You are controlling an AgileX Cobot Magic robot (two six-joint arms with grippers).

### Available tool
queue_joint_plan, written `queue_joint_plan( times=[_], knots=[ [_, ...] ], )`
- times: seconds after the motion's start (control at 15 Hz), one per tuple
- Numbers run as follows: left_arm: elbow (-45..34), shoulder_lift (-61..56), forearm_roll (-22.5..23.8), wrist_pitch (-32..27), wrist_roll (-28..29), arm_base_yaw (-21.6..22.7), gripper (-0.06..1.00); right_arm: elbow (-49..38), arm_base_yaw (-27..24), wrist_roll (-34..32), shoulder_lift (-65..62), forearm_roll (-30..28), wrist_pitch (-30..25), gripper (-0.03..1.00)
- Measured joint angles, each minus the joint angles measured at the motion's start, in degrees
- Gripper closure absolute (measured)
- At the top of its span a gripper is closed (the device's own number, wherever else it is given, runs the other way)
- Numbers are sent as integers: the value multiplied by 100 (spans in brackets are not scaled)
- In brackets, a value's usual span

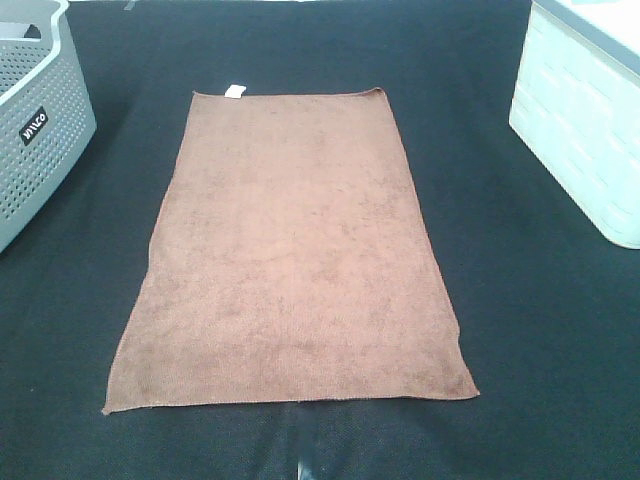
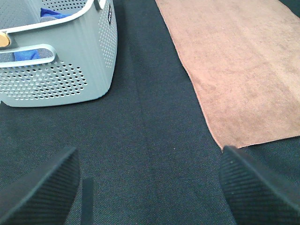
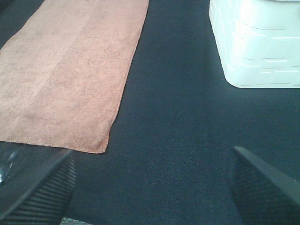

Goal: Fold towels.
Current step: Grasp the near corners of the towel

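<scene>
One brown towel (image 1: 290, 255) lies spread flat and unfolded in the middle of the black table, its small white tag (image 1: 236, 92) at the far edge. In the exterior high view neither arm shows. The left wrist view has the towel (image 2: 239, 65) off to one side, with my left gripper (image 2: 150, 187) open over bare black cloth just short of the towel's near left corner. My right gripper (image 3: 152, 187) is also open, with nothing between its fingers, over the black surface beside the towel's (image 3: 70, 70) near right corner.
A grey perforated basket (image 1: 40, 130) stands at the far left; in the left wrist view the basket (image 2: 61, 70) holds something blue. A white bin (image 1: 585, 130) stands at the far right, and the bin (image 3: 255, 42) also shows in the right wrist view.
</scene>
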State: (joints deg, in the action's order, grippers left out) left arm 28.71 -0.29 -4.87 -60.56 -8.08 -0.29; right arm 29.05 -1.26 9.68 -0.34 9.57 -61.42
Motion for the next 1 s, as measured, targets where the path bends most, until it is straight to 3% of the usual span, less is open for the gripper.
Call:
queue_joint_plan(
  times=[1.0],
  knots=[
    [0,0,0,0,0,0,17,0,0,0,0,0,0,14]
  ],
)
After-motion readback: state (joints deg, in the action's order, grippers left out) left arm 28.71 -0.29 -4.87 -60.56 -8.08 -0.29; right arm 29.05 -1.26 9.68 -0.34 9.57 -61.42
